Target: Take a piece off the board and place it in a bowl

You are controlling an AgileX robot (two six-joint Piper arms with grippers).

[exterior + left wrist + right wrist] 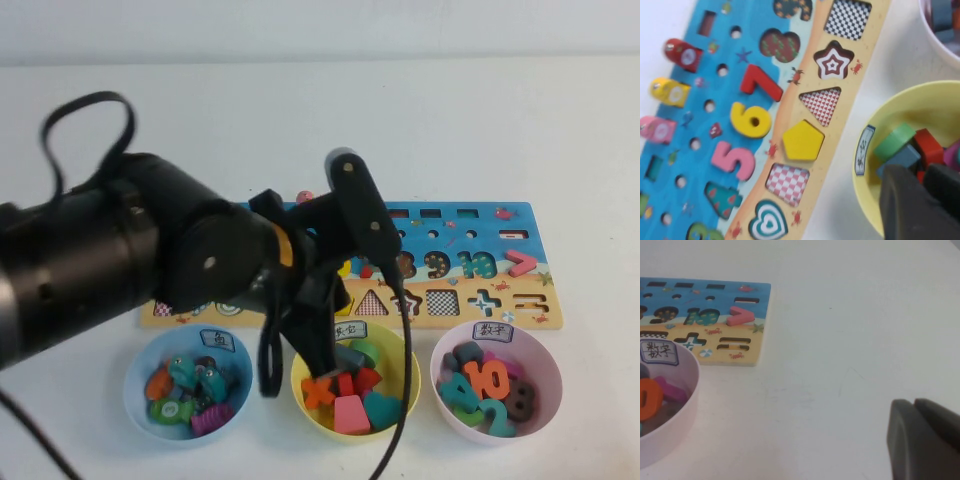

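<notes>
The pink trapezoid piece (352, 415) lies in the yellow bowl (412, 385) among other shape blocks, free of the fingers. My left gripper (335, 362) is high above that bowl, well clear of the blocks, its fingers slightly apart and empty. In the left wrist view the left gripper (926, 172) hangs over the bowl's wall (875, 200), next to the white label card (864, 150). The board (520, 300) lies behind the bowls, and its pink-checked trapezoid slot (787, 182) is empty. My right gripper (916, 407) is shut and empty over bare table to the right of the board (755, 315); it is out of the high view.
A light blue bowl (135, 395) of pieces stands left of the yellow one and a pale pink bowl (550, 395) of numbers right of it. The yellow pentagon (802, 141) and pink 5 (732, 160) sit in the board. My left arm hides much of the board's left half.
</notes>
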